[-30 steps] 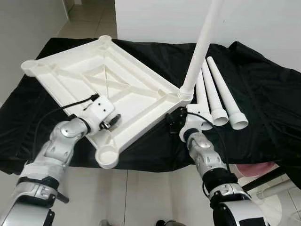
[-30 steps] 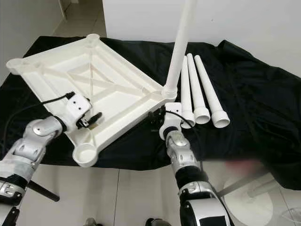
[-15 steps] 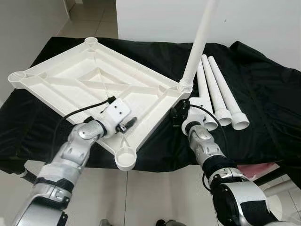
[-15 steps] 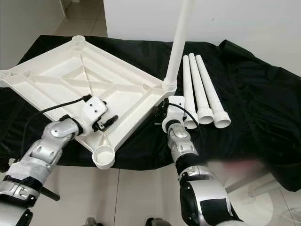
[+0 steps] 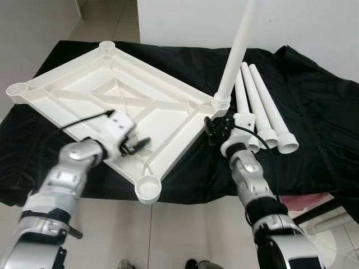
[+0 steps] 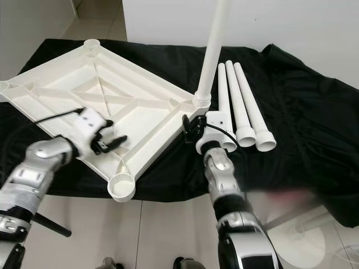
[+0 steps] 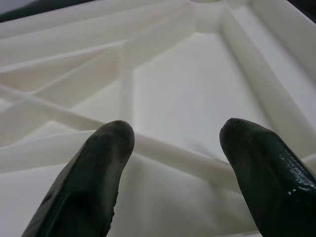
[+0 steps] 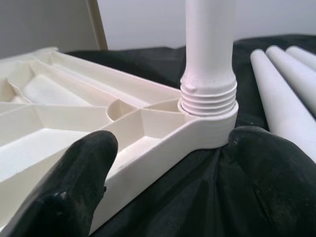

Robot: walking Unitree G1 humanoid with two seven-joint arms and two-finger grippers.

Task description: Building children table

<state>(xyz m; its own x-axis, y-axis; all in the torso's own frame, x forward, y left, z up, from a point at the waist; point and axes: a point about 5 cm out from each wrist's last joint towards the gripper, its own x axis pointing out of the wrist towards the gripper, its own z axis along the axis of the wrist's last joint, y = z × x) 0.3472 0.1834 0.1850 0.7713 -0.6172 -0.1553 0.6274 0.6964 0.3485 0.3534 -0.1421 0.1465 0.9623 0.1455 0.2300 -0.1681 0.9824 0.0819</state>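
Left eye view: an upside-down white tabletop [image 5: 112, 101] lies on a black cloth [image 5: 314, 112], one leg [image 5: 235, 50] standing in its right corner socket.
Left gripper [image 5: 136, 147] spreads empty over the tabletop's near ribs; right gripper [image 5: 212, 128] gapes empty beside that socket. Three loose legs [image 5: 263, 112] lie just right.

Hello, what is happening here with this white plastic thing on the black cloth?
A robot is assembling a children's table. The tabletop lies upside down, with one leg standing in its corner socket. Three loose legs lie beside it. The left end effector hovers open over the ribs; the right end effector is open near the fitted corner.
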